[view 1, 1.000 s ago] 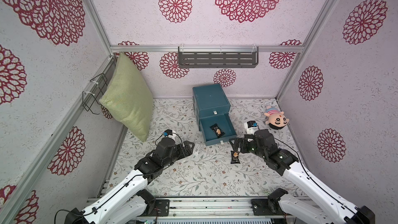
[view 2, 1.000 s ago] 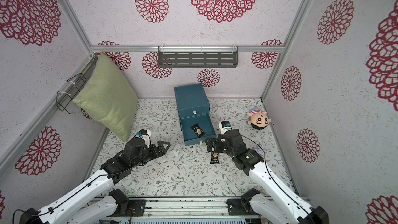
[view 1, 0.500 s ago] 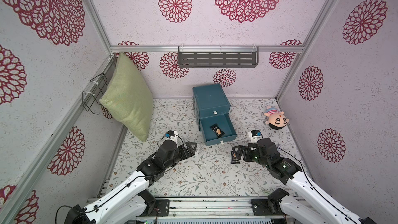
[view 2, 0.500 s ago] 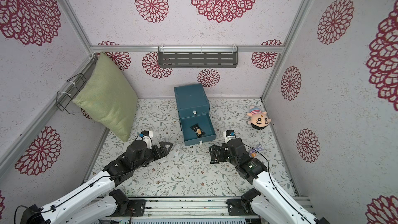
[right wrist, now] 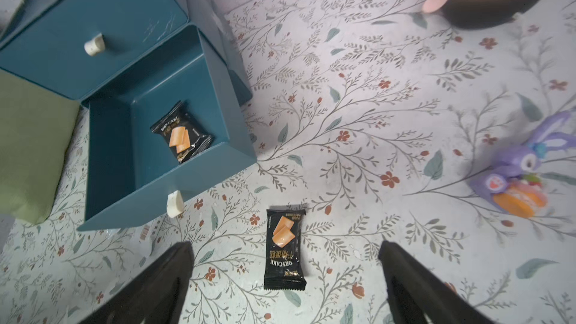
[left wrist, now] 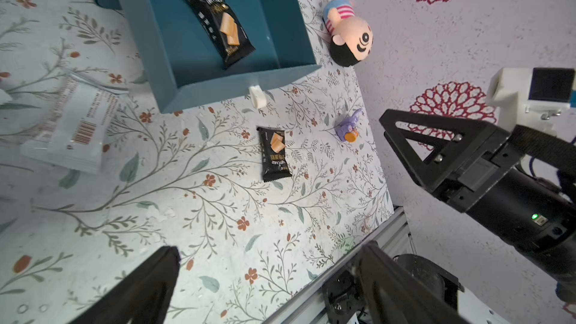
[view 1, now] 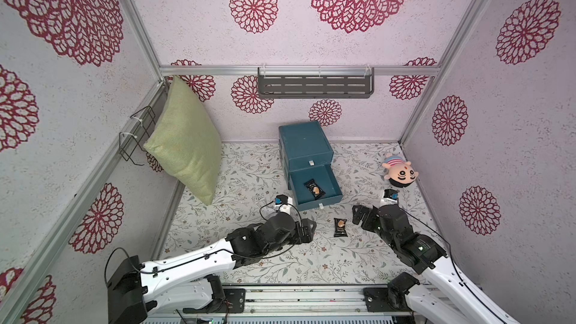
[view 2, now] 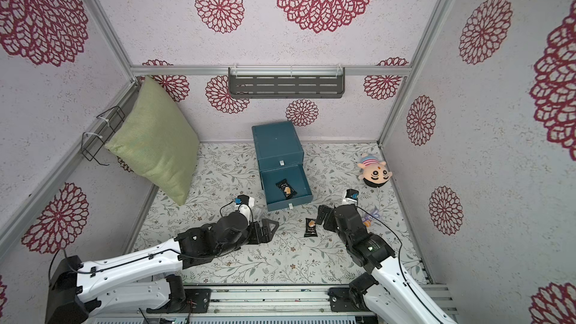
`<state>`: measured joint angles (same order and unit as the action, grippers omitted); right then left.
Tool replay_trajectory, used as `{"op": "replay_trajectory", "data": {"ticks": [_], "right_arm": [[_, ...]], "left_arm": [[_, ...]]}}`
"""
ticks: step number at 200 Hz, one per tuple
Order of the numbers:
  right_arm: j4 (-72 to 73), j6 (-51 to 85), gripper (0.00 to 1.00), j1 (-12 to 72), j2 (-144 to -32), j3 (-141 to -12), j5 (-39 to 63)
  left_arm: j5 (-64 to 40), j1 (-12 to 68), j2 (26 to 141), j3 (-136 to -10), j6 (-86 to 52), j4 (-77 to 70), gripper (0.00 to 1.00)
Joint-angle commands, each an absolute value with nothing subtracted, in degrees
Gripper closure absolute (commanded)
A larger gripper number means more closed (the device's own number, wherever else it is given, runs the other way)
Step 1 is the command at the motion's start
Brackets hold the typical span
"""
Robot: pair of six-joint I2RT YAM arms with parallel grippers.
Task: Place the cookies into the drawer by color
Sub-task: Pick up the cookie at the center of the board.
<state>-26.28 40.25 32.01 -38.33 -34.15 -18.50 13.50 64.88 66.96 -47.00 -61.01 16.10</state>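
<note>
Between my grippers, flat on the floral mat [view 1: 249, 260], lies a black cookie packet [view 1: 340, 227]. Both arms reach low and forward. Left gripper [view 1: 311, 230] and right gripper [view 1: 356, 217] are spread wide and empty. A second black packet [view 1: 314, 189] sits in the drawer [view 1: 304, 143], in its pulled-out tray.

In a top view, the teal drawer chest [view 1: 304, 146] stands toward the back of the floral tabletop [view 1: 243, 176]. Its lower drawer [view 1: 318, 202] is pulled out, and one black cookie packet [view 1: 314, 189] lies inside it. A second black cookie packet [view 1: 339, 227] lies flat on the tabletop in front of the open drawer, between the two arms. The left gripper [view 1: 308, 229] is near it on one side and the right gripper [view 1: 357, 217] just beside it on the other. Both have their jaws spread and hold nothing. A green pillow [view 1: 187, 144] leans against the left wall, and a plush doll [view 1: 400, 174] lies near the right wall.
</note>
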Motion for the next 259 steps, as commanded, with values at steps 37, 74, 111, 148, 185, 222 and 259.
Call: {"op": "replay_trajectory", "data": {"ticks": [37,74,111,148,185,222,259], "right_arm": [[-27.9,44.2,0.01,31.3,-36.2,-35.4,-27.0],[-28.6,45.2,0.01,31.3,-33.6,-35.2,-29.6],[-27.9,46.6,0.01,31.1,-32.7,-34.4,-31.0],[-27.9,47.5,0.01,31.2,-32.2,-34.0,-31.2],[-29.5,49.0,0.01,31.1,-30.1,-34.2,-33.1],[-31.5,51.9,0.01,31.1,-27.9,-34.0,-35.2],[-36.0,57.5,0.01,31.1,-29.4,-34.7,-38.5]], "left_arm": [[17.1,71.8,81.6,-59.7,-61.9,21.5,0.03],[17.1,73.5,91.1,-68.9,-61.1,25.4,0.03],[20.0,73.9,101.8,-79.7,-60.1,35.0,0.03],[25.1,75.0,114.3,-92.7,-58.2,47.6,0.03],[26.1,74.9,122.8,-100.1,-57.2,51.7,0.02],[24.3,73.7,126.2,-100.7,-56.9,49.6,0.01],[20.8,71.3,128.0,-99.9,-55.8,45.8,0.03]]}}
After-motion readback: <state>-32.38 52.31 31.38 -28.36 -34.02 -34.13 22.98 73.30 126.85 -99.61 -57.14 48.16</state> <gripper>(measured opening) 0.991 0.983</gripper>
